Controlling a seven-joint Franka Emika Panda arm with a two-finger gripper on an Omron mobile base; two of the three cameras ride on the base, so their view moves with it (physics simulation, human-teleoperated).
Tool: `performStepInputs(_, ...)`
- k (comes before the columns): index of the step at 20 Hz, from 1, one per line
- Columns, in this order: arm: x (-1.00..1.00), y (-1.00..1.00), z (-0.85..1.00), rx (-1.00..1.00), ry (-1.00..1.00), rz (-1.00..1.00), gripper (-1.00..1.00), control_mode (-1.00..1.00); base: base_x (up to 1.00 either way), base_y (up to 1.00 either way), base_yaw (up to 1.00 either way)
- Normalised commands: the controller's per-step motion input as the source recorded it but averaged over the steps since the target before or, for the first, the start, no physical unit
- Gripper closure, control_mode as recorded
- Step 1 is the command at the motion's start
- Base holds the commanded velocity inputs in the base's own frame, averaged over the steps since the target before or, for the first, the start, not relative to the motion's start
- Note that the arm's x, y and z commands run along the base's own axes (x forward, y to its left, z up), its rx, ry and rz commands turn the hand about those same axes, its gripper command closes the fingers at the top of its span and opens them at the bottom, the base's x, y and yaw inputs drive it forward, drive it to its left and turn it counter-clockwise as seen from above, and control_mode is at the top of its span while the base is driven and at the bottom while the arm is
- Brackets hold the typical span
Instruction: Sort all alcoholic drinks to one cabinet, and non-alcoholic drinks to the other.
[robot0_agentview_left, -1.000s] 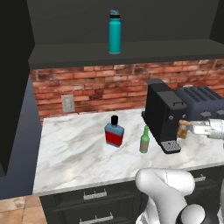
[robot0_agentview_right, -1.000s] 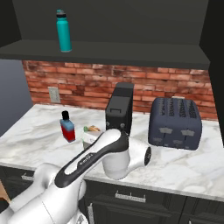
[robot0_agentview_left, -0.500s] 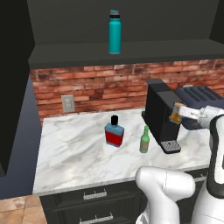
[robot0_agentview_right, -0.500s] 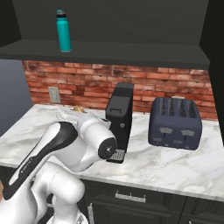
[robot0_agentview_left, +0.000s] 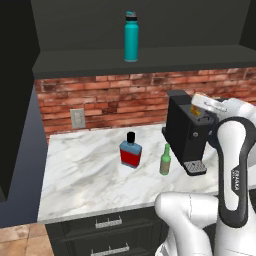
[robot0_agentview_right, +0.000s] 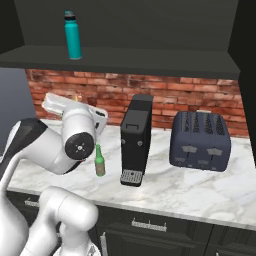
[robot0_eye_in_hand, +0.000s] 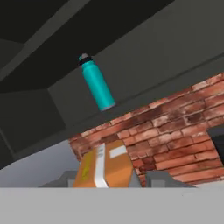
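Marble desk (robot0_agentview_left: 80, 175) has the blue flask (robot0_agentview_left: 130, 151) and green bottle (robot0_agentview_left: 165, 160) left to sort. Teal bottle (robot0_agentview_left: 131, 36) is shelved; my claw (robot0_eye_in_hand: 107, 183) grips the orange carton (robot0_eye_in_hand: 104, 165), raised toward it.

The arm is raised and bent, its gripper (robot0_eye_in_hand: 105, 181) apparently clamped on the orange carton (robot0_eye_in_hand: 104, 165).

Setting: rendered home kitchen. Evidence: marble worktop (robot0_agentview_left: 90, 175) over dark drawer fronts with metal handles (robot0_agentview_left: 108, 223); red brick backsplash (robot0_agentview_left: 110, 100) with wall outlet (robot0_agentview_left: 77, 118); open dark cabinet shelf (robot0_agentview_right: 125, 57) above. Black coffee machine (robot0_agentview_right: 135, 140) and dark slotted toaster (robot0_agentview_right: 200, 141) toward worktop's right end. Bottles on worktop and shelf.
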Motion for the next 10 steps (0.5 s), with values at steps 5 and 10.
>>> performStepInputs(5, 0.00, 0.00, 0.64, -0.03, 0.03, -0.06, 1.00, -1.00, 0.00, 0.00, 0.00)
performStepInputs(10, 0.01, 0.00, 0.55, 0.00, 0.03, -0.03, 1.00, -1.00, 0.00, 0.00, 0.00)
